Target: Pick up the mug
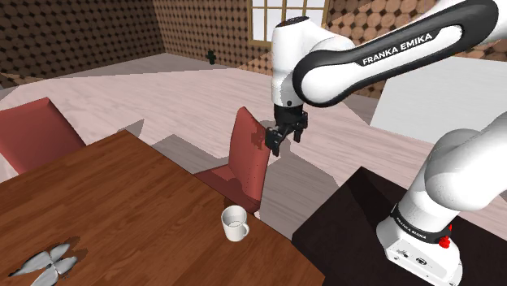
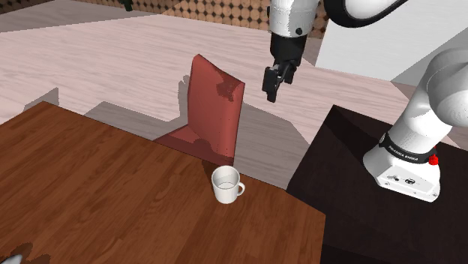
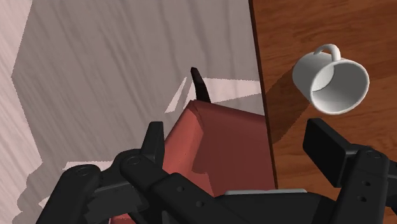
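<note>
Hovering tool, mug well below, aside

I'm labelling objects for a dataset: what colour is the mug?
The mug is plain white, clearest in the second exterior view.

A white handled mug stands upright near the brown wooden tabletop's edge — the all-black gripper hangs well apart, beside a red chair.

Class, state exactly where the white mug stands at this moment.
The white mug stands upright on the brown table, near its edge in the shoulder view's lower middle, close to the red chair.
</note>
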You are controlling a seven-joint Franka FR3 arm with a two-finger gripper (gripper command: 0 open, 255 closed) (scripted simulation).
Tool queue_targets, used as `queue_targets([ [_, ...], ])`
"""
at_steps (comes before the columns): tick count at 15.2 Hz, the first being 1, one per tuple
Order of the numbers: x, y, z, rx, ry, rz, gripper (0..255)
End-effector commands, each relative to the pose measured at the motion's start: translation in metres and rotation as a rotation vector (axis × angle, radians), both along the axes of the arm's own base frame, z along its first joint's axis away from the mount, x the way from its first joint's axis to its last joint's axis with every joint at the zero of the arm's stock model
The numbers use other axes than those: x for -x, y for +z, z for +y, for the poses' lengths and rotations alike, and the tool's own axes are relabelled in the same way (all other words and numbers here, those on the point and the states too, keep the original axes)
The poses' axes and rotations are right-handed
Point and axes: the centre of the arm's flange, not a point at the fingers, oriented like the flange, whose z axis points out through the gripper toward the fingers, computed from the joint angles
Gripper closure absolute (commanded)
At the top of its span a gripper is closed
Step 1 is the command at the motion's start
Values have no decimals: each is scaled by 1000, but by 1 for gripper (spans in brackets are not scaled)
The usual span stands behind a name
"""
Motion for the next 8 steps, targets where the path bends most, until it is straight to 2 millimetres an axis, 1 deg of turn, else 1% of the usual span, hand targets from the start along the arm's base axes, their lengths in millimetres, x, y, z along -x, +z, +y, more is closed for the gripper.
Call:
queue_targets([
  [1, -3, -19, 18, -2, 0, 1, 0],
  [8, -21, -83, 83, -5, 0, 9, 0],
])
